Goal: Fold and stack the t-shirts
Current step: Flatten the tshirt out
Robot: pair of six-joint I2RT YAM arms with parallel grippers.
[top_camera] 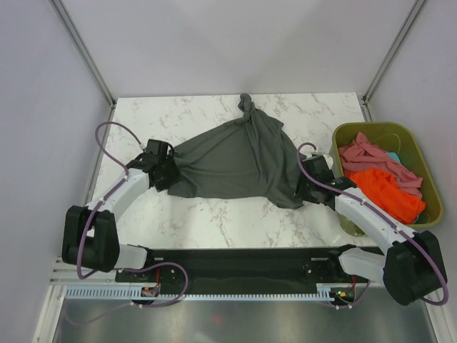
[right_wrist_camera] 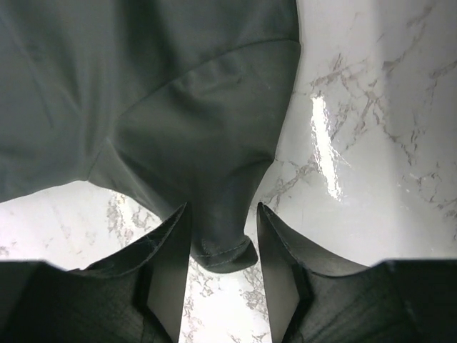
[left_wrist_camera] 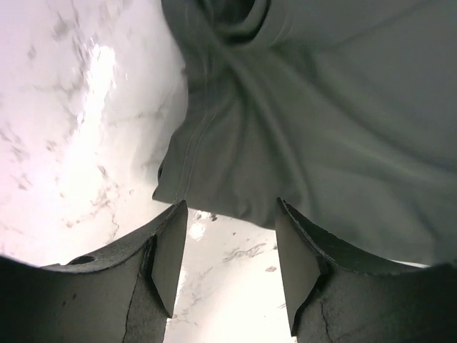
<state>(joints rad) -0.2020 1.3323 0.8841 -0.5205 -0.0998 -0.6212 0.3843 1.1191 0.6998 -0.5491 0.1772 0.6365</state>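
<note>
1. The charcoal t-shirt (top_camera: 235, 161) is laid out roughly flat on the marble table (top_camera: 214, 214). Its far end is bunched into a twist, and no fold has been made yet.
2. The left gripper (left_wrist_camera: 232, 214) is seen with jaws parted, the shirt's hem just ahead of them and nothing pinched.
3. The right gripper (right_wrist_camera: 223, 214) is parted too, with a shirt corner lying loose between the jaws.
4. The orange t-shirt (top_camera: 385, 189) and pink t-shirt (top_camera: 368, 157) are heaped in the olive bin (top_camera: 371, 127).
5. So pretty much all the folding and stacking is left, tbh.

White marble tbl (top_camera: 214, 214), olive-green plastic bin (top_camera: 375, 126) at its right edge w/ smth teal (top_camera: 393, 156) inside
</note>
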